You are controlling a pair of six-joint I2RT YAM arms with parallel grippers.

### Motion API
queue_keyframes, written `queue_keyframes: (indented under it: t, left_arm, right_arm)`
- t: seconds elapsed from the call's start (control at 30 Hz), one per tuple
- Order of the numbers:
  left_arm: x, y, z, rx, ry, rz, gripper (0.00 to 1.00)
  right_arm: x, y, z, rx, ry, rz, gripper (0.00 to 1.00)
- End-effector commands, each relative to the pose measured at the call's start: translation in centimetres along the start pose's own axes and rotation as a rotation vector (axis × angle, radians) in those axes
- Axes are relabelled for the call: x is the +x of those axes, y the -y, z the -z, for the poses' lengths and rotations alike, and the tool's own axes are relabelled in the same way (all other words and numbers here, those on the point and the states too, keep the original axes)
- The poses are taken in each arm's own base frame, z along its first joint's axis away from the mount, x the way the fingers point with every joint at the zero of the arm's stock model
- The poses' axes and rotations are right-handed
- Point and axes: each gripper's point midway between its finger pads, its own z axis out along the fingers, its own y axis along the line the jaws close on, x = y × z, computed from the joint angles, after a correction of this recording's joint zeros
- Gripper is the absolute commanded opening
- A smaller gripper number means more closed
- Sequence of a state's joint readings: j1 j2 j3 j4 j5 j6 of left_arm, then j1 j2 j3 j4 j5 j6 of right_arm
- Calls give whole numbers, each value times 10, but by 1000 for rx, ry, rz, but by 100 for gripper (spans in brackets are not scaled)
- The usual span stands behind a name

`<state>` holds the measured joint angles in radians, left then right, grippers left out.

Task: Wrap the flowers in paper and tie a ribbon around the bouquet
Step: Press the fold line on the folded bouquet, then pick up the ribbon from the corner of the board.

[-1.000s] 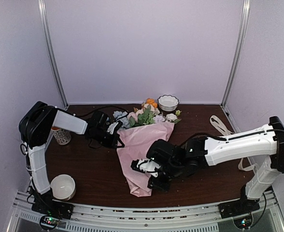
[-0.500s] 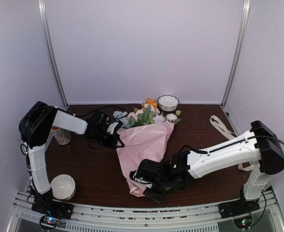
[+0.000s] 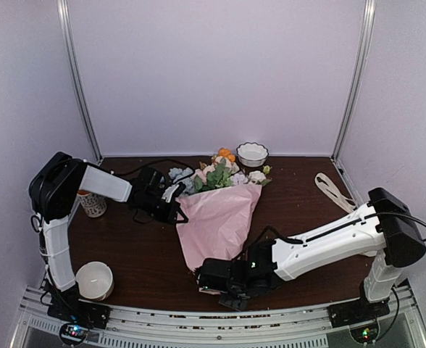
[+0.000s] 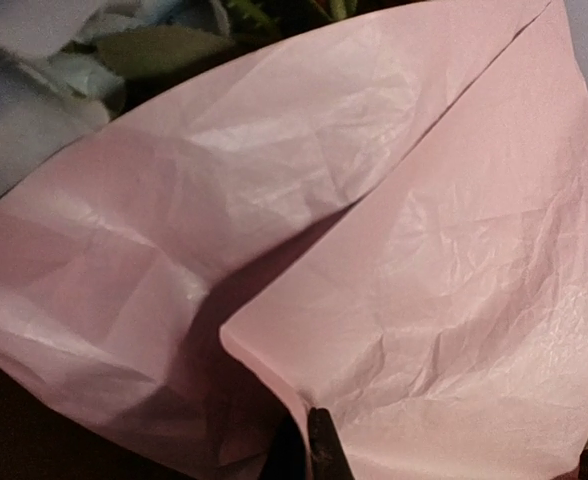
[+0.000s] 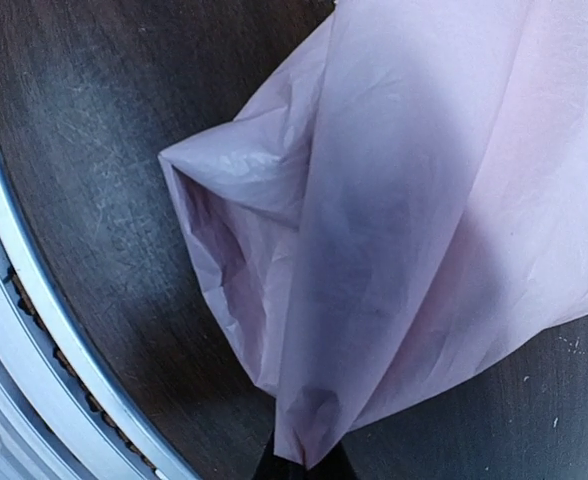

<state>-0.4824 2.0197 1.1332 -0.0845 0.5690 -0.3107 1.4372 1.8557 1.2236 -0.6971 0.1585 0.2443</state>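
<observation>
A white bowl (image 3: 95,280) sits lower left, with a patterned cup (image 3: 92,204) above it. The left gripper (image 3: 174,209) is clamped on the upper-left edge of the paper (image 3: 220,217). The flowers (image 3: 216,174) nearly reach a scalloped bowl (image 3: 252,154). The right gripper (image 3: 204,275) pinches the cone's tip at the table (image 3: 133,246) front, its fingertips hidden. The ribbon (image 3: 332,190) lies right, partly hidden behind the arm.

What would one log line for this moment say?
left gripper: shut on paper, upper edge | right gripper: shut on paper, bottom tip | flowers: in paper | ribbon: lying apart, untied

dark table (image 3: 140,246) (scuffed) holds bouquet (image 3: 216,217), ribbon (image 3: 331,190)
</observation>
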Motion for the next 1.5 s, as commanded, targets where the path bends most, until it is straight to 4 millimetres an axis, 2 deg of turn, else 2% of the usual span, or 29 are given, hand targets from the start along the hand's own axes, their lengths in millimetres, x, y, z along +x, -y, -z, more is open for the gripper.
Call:
queue_keyframes:
  t: [0.0, 0.07, 0.13, 0.2, 0.27, 0.37, 0.47, 0.53, 0.6, 0.67, 0.77, 0.93, 1.0, 1.07, 1.13, 1.23, 1.33, 1.47]
  left_arm:
    - [-5, -22, -3, -71, 16, -20, 0]
    - [-6, -22, -4, -69, 14, -21, 0]
    - [-6, -21, -5, -59, 13, -23, 0]
    - [-5, -18, -6, -40, 14, -26, 0]
    - [-5, -13, -6, -10, 26, -25, 0]
    - [-5, -7, -5, 20, 47, -25, 0]
    - [-4, -7, -4, 20, 48, -25, 0]
    - [-4, -5, -3, 28, 47, -30, 0]
    - [-4, -4, -2, 30, 48, -34, 0]
    - [-3, -3, -1, 33, 46, -35, 0]
    - [-2, -2, -2, 39, 40, -37, 0]
    - [-2, 1, -3, 43, 30, -52, 0]
    - [-2, 1, -3, 41, 26, -57, 0]
    - [-2, 0, -4, 40, 23, -55, 0]
    - [-1, 0, -5, 41, 19, -53, 0]
    - [1, -1, -7, 41, 12, -47, 0]
    - [4, -1, -9, 56, 1, -38, 0]
    - [4, 2, -10, 79, 4, -26, 0]
  right_arm:
    - [34, -8, 3, -25, -92, 90, 7]
    - [35, -10, 7, -45, -70, 100, 17]
    - [34, -8, 16, -59, -27, 99, 22]
    - [24, 0, 37, -62, 69, 74, 27]
    - [15, 16, 56, -44, 161, 26, 31]
    - [3, 64, 78, 1, 266, -134, 35]
    - [3, 140, 90, 133, 317, -338, 39]
    - [17, 200, 95, 249, 282, -476, 43]
    - [46, 266, 99, 392, 180, -609, 44]
    - [80, 323, 102, 484, 79, -751, 45]
    - [132, 382, 92, 476, -41, -965, 46]
    - [206, 457, 72, 457, -122, -1225, 46]
    - [230, 470, 61, 418, -181, -1273, 47]
    - [256, 476, 47, 364, -246, -1323, 47]
    - [280, 473, 32, 292, -284, -1381, 47]
    - [314, 466, 20, 271, -353, -1428, 47]
    - [321, 452, 10, 186, -348, -1449, 45]
    - [338, 438, 12, 214, -394, -1466, 41]
